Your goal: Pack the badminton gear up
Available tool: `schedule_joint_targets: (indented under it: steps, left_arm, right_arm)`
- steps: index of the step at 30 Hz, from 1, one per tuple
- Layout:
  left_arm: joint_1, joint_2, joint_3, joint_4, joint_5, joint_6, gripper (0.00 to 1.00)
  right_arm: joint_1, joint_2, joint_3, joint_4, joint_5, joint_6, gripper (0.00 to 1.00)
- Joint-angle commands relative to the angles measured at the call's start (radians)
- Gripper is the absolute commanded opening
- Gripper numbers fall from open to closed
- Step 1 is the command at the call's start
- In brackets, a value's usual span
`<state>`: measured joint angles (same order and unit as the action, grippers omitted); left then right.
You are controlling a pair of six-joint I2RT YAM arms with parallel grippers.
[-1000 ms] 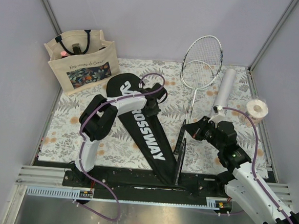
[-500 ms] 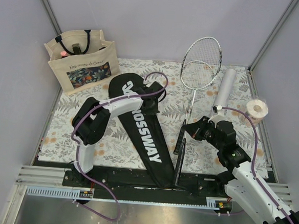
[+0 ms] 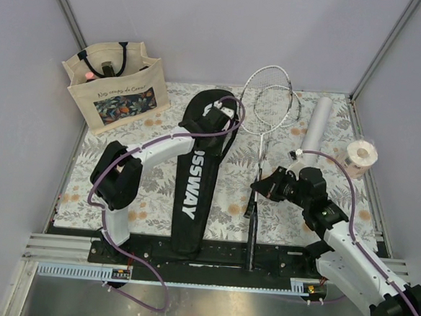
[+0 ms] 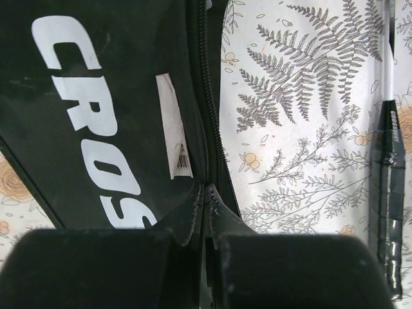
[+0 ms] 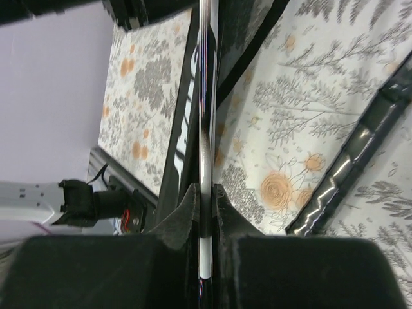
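The black "CROSSWAY" cover (image 3: 191, 193) lies almost straight from front to back on the floral cloth. My left gripper (image 3: 224, 121) is shut on the zipper edge near its wide end, and the cover (image 4: 96, 96) fills the left of the left wrist view under the gripper (image 4: 207, 193). Two white-framed rackets (image 3: 266, 104) overlap just right of the cover, heads toward the back. My right gripper (image 3: 264, 185) is shut on one thin racket shaft (image 5: 206, 96), seen clamped in the right wrist view (image 5: 207, 193). The other racket's shiny black handle (image 5: 347, 174) lies on the cloth. The white tube (image 3: 315, 125) lies at the back right.
A beige floral tote bag (image 3: 114, 86) stands at the back left corner. A pale tape roll (image 3: 360, 155) sits by the right wall. Grey walls close in the cloth on three sides, and a black rail (image 3: 211, 253) runs along the front edge.
My left gripper shut on the cover and swung its wide end to the right and back, turning the cover from diagonal to nearly straight. The held racket and right gripper shifted left.
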<state>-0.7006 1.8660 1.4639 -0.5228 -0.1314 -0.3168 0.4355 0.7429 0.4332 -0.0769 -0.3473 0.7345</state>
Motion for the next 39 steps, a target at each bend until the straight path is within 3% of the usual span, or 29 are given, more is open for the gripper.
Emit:
schedule_joint_targets:
  steps: [1, 5, 10, 15, 26, 33, 39]
  left_arm:
    - [0.045, 0.016, 0.067, 0.027, 0.064, 0.096, 0.00]
    - [0.095, 0.025, 0.043, 0.050, 0.127, 0.058, 0.00]
    - [0.174, 0.016, -0.002, 0.130, 0.309, -0.007, 0.00]
    - [0.204, -0.005, -0.005, 0.156, 0.342, -0.033, 0.00]
    - [0.205, -0.042, -0.014, 0.196, 0.415, -0.054, 0.00]
    - [0.205, -0.039, -0.040, 0.233, 0.460, -0.057, 0.00]
    - [0.205, -0.054, -0.068, 0.262, 0.521, -0.077, 0.00]
  right_arm:
    - [-0.003, 0.018, -0.002, 0.034, -0.166, 0.029, 0.00]
    - [-0.003, -0.003, -0.062, 0.020, -0.206, 0.074, 0.00]
    - [-0.004, -0.068, -0.106, -0.043, -0.240, 0.101, 0.00]
    - [-0.004, -0.125, -0.135, -0.072, -0.288, 0.149, 0.00]
    - [-0.004, -0.040, -0.229, 0.170, -0.440, 0.282, 0.00]
    - [-0.003, 0.064, -0.272, 0.428, -0.578, 0.397, 0.00]
    - [-0.003, 0.151, -0.232, 0.463, -0.582, 0.347, 0.00]
